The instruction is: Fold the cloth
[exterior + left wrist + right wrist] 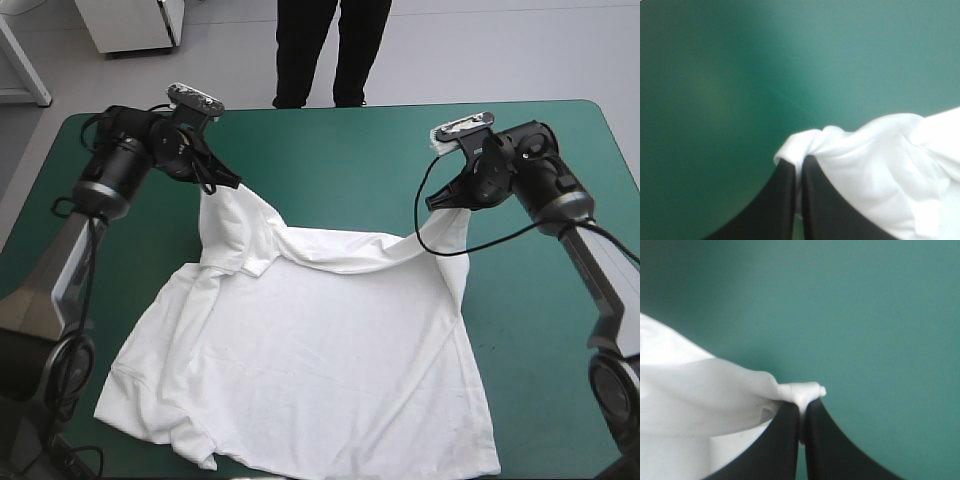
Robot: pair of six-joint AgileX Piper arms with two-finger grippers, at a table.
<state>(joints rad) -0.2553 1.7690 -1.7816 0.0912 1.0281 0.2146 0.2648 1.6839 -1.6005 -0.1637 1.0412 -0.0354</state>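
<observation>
Item: one white T-shirt [310, 370], partly spread on the teal-green cover [330, 150], the bulk of it on the near half of the table, reaching almost to the near edge. Far edge: lifted off the cover at two points and sagging between them in a shallow curve. Left gripper [230, 184]: black fingers pressed together on a bunched corner of cloth; the wrist view shows a small knot of fabric pushed out past the tips. Right gripper [434, 204]: likewise pinching the other far corner, with a short tab of hem folded over the tips. Orientation: the held edge runs across the table from left to right, and the body of the garment falls away from both grippers toward the robot, so the cloth lies on the near side of each pincer and inward of it. Each arm holds the corner on its own side; neither is better placed for the other's. Condition: the left part is rumpled and doubled on itself, the right part flatter. Judgement: any fold from here turns on carrying the held edge toward the near hem, both arms level, with the slack between them taken up.
</observation>
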